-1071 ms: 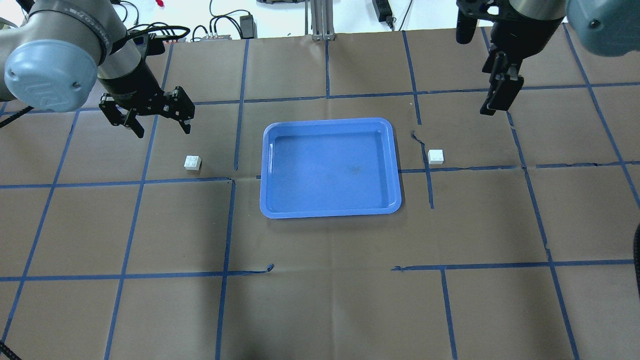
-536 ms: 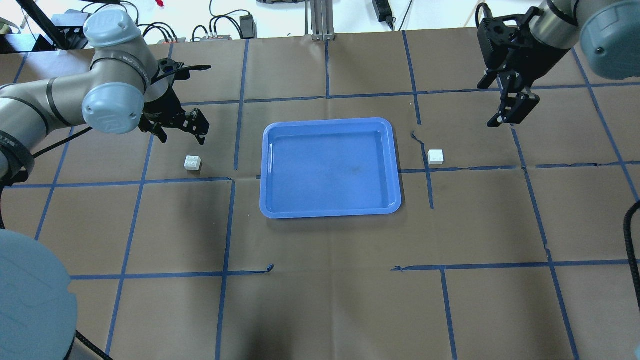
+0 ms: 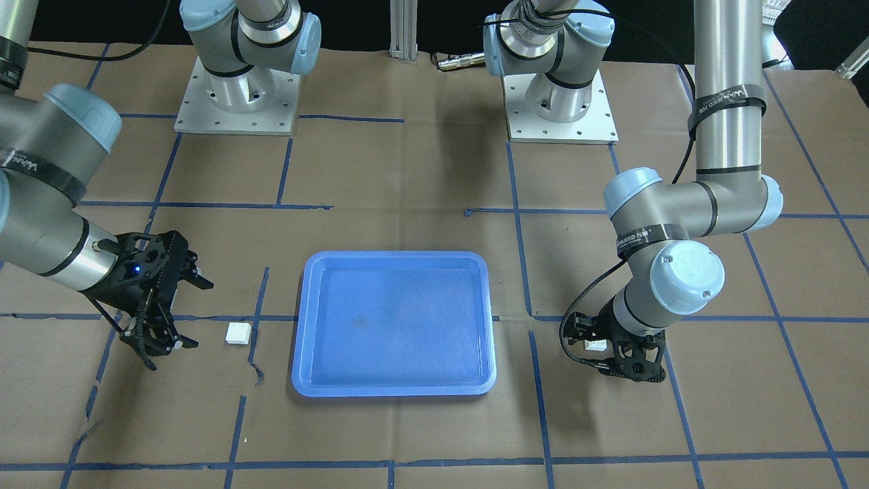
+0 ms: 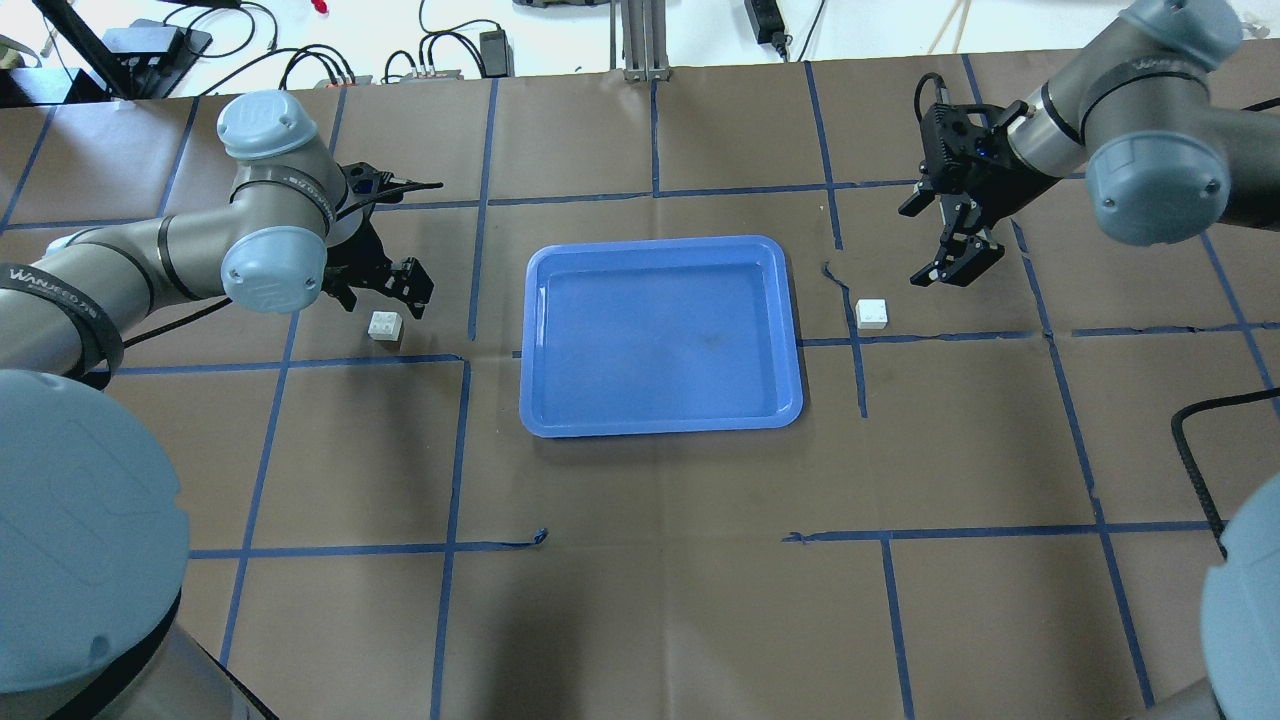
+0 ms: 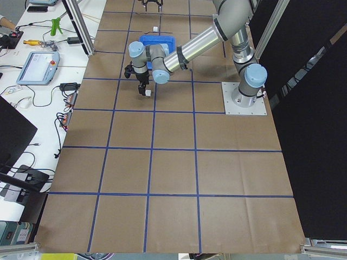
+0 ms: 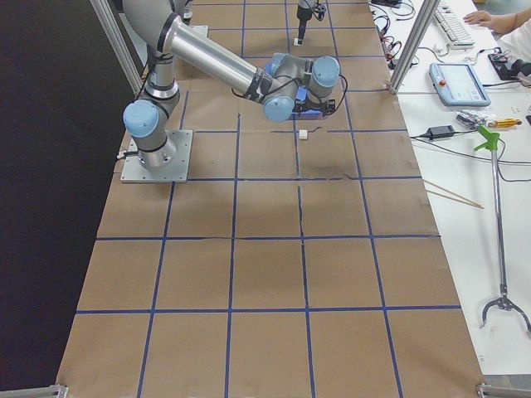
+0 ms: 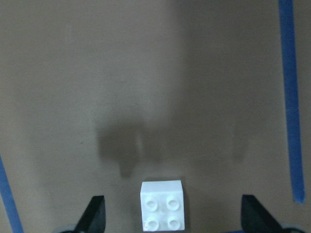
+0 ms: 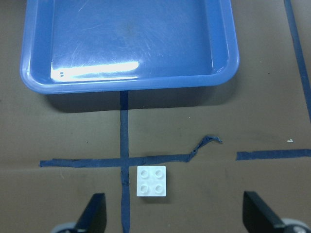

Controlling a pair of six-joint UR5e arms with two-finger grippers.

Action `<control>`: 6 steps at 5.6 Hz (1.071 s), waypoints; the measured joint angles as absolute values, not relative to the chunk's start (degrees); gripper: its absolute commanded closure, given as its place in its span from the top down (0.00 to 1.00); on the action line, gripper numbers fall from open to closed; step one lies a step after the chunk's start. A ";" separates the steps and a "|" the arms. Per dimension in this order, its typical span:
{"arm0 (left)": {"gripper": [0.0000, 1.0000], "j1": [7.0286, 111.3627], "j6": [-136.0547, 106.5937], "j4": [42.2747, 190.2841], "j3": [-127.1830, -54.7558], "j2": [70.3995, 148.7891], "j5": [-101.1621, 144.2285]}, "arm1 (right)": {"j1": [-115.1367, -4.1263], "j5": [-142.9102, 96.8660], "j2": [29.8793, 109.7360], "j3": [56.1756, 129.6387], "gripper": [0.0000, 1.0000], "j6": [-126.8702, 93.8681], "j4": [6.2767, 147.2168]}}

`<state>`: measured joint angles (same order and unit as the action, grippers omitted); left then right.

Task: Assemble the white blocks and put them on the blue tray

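Note:
Two white blocks lie on the brown paper, one on each side of the blue tray (image 4: 660, 243). The left block (image 4: 385, 325) sits just in front of my left gripper (image 4: 383, 292), which is open and empty. In the left wrist view the block (image 7: 162, 205) lies between the open fingers (image 7: 95, 214). The right block (image 4: 872, 313) lies near my right gripper (image 4: 955, 268), also open and empty. In the right wrist view this block (image 8: 151, 181) sits between the fingers (image 8: 259, 217), with the tray (image 8: 126, 85) beyond. The tray holds nothing.
Blue tape lines cross the paper, with a loose torn end (image 8: 208, 141) near the right block. Both arm bases (image 3: 560, 102) stand at the robot's side of the table. Cables and boxes (image 4: 440, 55) lie beyond the far edge.
Both arms have swung in and down. The left gripper has moved towards the left block; the right gripper has moved left and nearer the right block. The blocks and tray have not moved.

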<state>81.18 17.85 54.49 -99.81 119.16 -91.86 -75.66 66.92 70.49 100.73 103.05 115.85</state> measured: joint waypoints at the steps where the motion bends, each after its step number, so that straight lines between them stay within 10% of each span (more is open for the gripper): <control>1: 0.17 81.15 17.94 54.42 -100.09 119.43 -91.91 | -75.17 64.65 69.03 103.28 0.99 103.08 119.44; 2: 0.02 81.13 17.97 54.43 -100.16 119.49 -91.90 | -74.56 62.21 67.62 105.67 0.99 103.28 122.74; 6: 0.00 83.90 19.85 55.39 -98.69 116.61 -93.17 | -74.06 61.00 63.87 108.07 0.99 111.56 126.05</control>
